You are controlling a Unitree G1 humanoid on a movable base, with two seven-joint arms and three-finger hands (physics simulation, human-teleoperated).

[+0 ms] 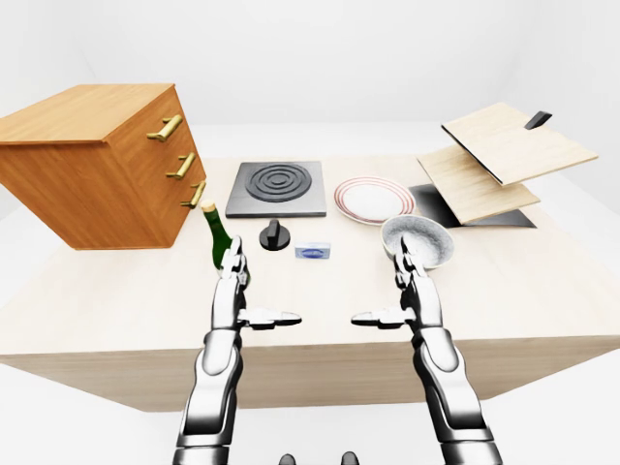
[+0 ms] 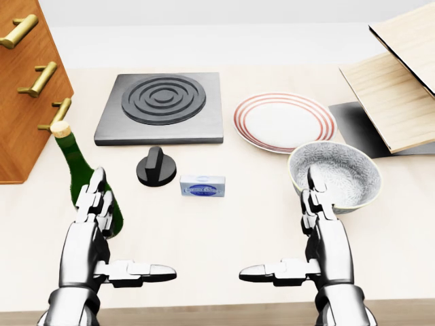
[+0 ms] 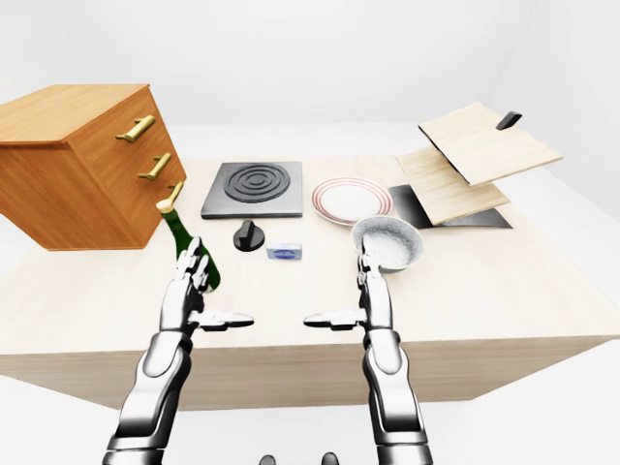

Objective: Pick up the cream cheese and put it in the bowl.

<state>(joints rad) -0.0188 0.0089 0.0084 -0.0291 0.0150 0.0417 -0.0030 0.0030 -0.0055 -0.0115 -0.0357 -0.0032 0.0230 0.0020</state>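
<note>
1. Over the table's (image 2: 224,224) near edge I count two hands, left hand (image 2: 92,234) and right hand (image 2: 323,238), both spread wide and holding nothing.
2. One cream cheese (image 2: 202,186) lies between them, higher in the head view, untouched.
3. One bowl (image 2: 334,176) sits beside my right fingertips; one bottle (image 2: 85,180) stands behind my left.
</note>
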